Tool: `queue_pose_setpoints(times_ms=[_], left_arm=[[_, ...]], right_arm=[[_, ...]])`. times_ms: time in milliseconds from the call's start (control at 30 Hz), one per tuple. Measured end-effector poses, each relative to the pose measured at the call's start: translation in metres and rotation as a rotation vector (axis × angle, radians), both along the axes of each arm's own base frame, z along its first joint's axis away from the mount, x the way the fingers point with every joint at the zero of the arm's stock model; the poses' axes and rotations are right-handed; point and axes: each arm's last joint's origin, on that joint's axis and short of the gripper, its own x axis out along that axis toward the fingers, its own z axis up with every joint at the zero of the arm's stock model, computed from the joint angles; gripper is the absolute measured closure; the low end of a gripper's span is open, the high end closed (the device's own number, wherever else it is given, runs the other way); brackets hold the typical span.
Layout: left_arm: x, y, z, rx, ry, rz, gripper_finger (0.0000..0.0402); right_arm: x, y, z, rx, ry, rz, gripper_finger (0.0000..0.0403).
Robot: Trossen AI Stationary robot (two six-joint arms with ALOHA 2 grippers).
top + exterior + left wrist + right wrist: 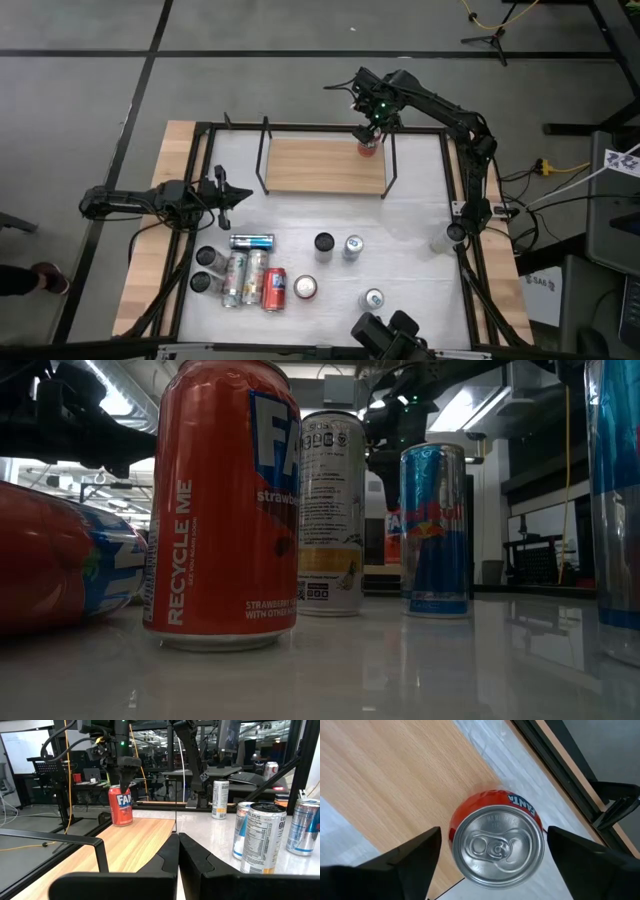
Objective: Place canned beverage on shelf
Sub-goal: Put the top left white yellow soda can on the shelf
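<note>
- The red Fanta can (496, 842) is standing upright on the shelf (320, 167), its long axis vertical and its pull-tab top facing straight up toward the right wrist camera.
- It is sitting at the far right corner of the light-wood board, close to the black rod upright at that end.
- The right gripper (369, 131) is hanging directly over the can, its 2 fingers (405, 855) standing spread wide on either side, with a visible gap between each finger and the can's wall, so nothing is being gripped.
- The left gripper (177, 855) is waiting well above the table top at the left side of the table, its 2 fingers pressed together and empty, pointing along the table toward the shelf.
- Nearer the front of the white table (410, 250), loose cans are standing and lying about: another red can (274, 289) lying flat, a blue and silver can (251, 241) on its side, and several upright ones to the right.
</note>
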Motion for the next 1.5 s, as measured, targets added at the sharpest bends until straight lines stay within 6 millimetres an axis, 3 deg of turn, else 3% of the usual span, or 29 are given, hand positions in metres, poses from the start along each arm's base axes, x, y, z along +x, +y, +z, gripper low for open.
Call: queue_pose_setpoints(times_ms=[500, 900, 1133, 1300, 1500], left_arm=[[0.0, 0.0, 0.003, -0.001, -0.029, 0.0, 0.0401], [-0.005, 0.0, 0.025, -0.008, -0.267, 0.0, 0.0401], [-0.008, 0.0, 0.034, -0.016, -0.367, -0.005, 0.0384], [-0.011, 0.0, 0.039, -0.065, -0.44, -0.019, 0.0327], [-0.012, 0.0, 0.043, -0.119, -0.493, -0.035, 0.0251]], right_arm=[[0.0, 0.0, 0.008, -0.014, -0.018, 0.0, 0.004], [-0.008, 0.007, 0.076, -0.134, -0.158, 0.025, 0.004], [-0.032, 0.032, 0.113, -0.2, -0.228, 0.036, 0.004], [-0.038, 0.062, 0.131, -0.264, -0.248, 0.082, 0.004], [-0.039, 0.1, 0.136, -0.306, -0.242, 0.167, 0.004]])
